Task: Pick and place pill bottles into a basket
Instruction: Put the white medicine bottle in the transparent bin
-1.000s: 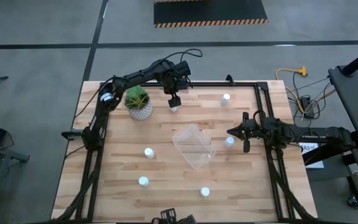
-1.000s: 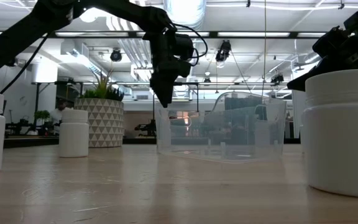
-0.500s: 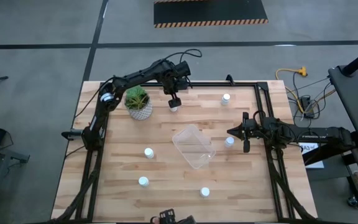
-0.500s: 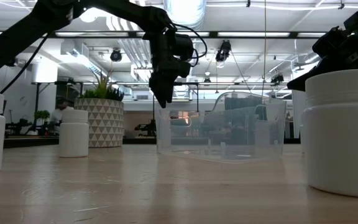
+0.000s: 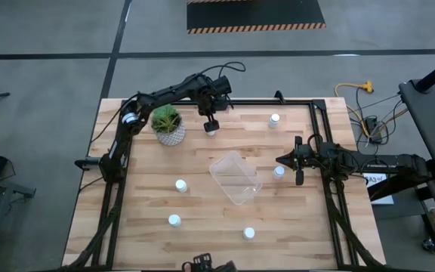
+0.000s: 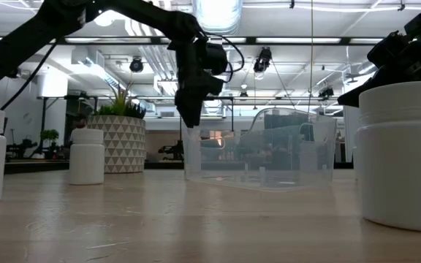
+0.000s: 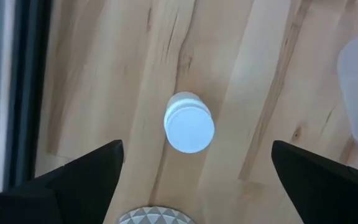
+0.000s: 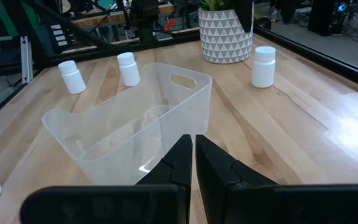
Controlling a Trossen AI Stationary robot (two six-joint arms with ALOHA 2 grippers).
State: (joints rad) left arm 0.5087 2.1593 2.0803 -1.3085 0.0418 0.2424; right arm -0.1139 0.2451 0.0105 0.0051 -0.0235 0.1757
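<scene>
Near edge of desk point(image 5: 127, 234): you are seeing three pill bottles point(image 5: 174, 221) waiting upright, well apart.
Middle: the basket point(image 5: 236, 178) is sitting empty, angled, open side up to receive bottles.
Right gripper point(image 5: 299, 177): it is idling just beside a fourth bottle point(image 5: 279, 171), fingers point(image 8: 216, 165) pressed together, gripping nothing.
Far side: your left gripper point(image 7: 194, 163) is hovering spread wide, empty, centred over a fifth bottle point(image 7: 189, 122) beside the plant pot point(image 5: 170, 134), probably lining up a grasp; a sixth point(image 5: 275, 119) is standing apart.
Count: six bottles, one basket.
</scene>
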